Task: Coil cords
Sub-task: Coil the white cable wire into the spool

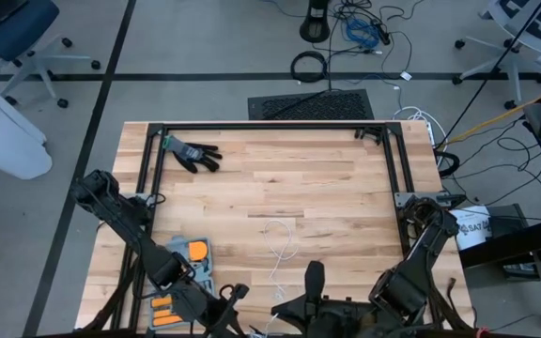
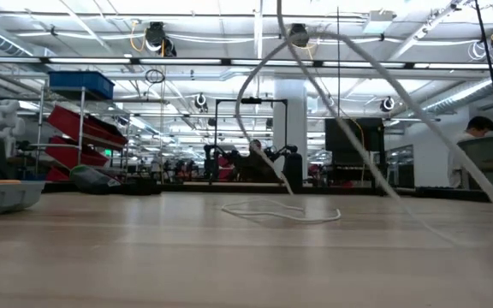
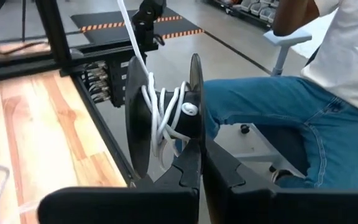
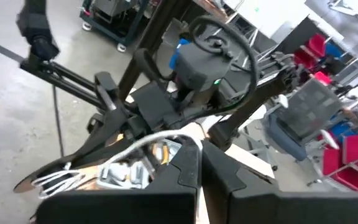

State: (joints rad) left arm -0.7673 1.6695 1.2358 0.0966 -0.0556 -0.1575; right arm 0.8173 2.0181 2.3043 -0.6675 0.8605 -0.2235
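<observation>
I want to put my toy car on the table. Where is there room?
The wide bare wood between the black glove and the loose white cord is free, and so is the stretch right of the cord toward the black frame. The near edge is crowded: both arms and the orange tool tray.

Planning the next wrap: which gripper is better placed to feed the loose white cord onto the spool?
Right. The left gripper is shut on the spool, so it is taken. The right gripper is shut on the white cord running up from the table.
</observation>
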